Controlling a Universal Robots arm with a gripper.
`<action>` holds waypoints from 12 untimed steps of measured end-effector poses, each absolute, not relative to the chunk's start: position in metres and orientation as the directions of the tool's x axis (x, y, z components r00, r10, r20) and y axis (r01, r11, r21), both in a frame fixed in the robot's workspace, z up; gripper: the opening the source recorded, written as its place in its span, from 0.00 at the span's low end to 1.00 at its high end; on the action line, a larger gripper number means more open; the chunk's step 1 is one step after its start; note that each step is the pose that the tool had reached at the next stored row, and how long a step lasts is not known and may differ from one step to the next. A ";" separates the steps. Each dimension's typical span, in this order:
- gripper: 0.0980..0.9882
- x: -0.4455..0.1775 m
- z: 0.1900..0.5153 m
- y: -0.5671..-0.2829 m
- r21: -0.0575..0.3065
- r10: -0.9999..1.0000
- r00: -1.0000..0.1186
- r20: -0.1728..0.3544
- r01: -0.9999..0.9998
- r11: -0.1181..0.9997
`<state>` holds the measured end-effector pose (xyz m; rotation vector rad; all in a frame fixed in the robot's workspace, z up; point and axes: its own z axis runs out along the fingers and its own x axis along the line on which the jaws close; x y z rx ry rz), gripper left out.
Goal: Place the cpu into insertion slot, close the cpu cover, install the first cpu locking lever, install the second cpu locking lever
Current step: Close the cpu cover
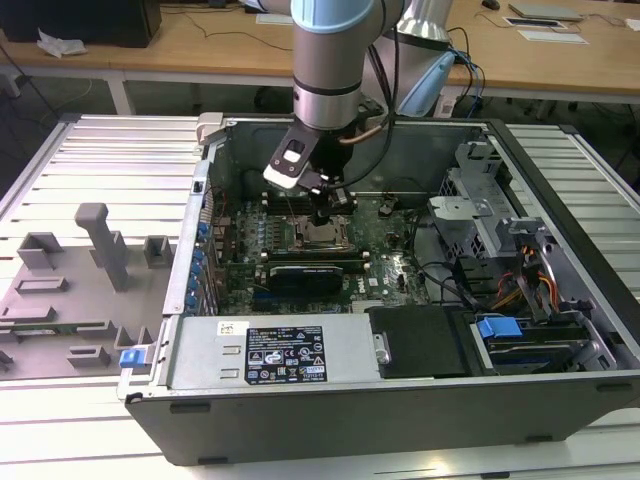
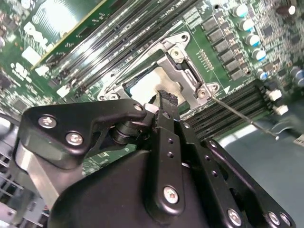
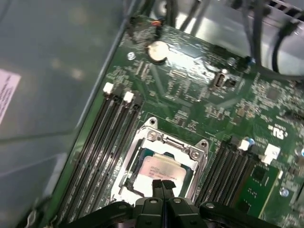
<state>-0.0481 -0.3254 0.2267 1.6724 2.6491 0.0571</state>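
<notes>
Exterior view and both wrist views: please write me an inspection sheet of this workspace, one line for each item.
Surface: slatted metal table carrying an open computer case.
Job's things: cpu lies in the socket; cpu cover lies flat around it; a thin lever rod sticks out beside the socket.
Clutter: grey fixture blocks at the exterior view's left.
Grippers: gripper shut, tips over the cpu, holding nothing; contact cannot be told.
Cables: coloured wires inside the case, at the exterior view's right.
Surroundings: wooden desks behind the table.
</notes>
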 end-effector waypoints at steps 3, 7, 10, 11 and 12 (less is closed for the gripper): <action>0.01 -0.048 0.227 -0.325 0.035 0.877 -0.480 0.012 0.877 0.479; 0.01 -0.048 0.226 -0.325 0.035 0.826 -0.563 0.012 0.826 0.562; 0.01 -0.048 0.226 -0.325 0.035 0.784 -0.621 0.012 0.784 0.620; 0.01 -0.048 0.226 -0.325 0.035 0.774 -0.634 0.012 0.773 0.633; 0.01 -0.048 0.225 -0.325 0.035 0.752 -0.659 0.012 0.752 0.658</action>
